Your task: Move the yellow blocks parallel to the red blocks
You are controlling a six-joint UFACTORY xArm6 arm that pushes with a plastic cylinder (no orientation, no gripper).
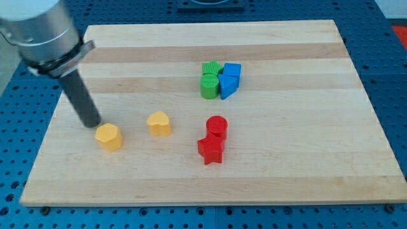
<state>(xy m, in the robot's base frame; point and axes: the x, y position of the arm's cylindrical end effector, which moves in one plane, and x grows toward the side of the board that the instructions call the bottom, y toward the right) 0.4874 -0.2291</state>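
A yellow hexagon-like block [109, 137] lies at the board's lower left. A yellow heart-shaped block [159, 123] lies to its right, apart from it. A red cylinder [217, 126] stands near the middle, with a red star block [210, 150] just below and touching it. My tip [93, 123] rests on the board just up-left of the yellow hexagon-like block, very close to it or touching it.
A cluster sits at the upper middle right: a green cylinder [208, 86], a green star-like block [211, 67] above it, a blue cube [232, 71] and a blue wedge-like block [227, 86]. The wooden board [305, 146] lies on a blue perforated table.
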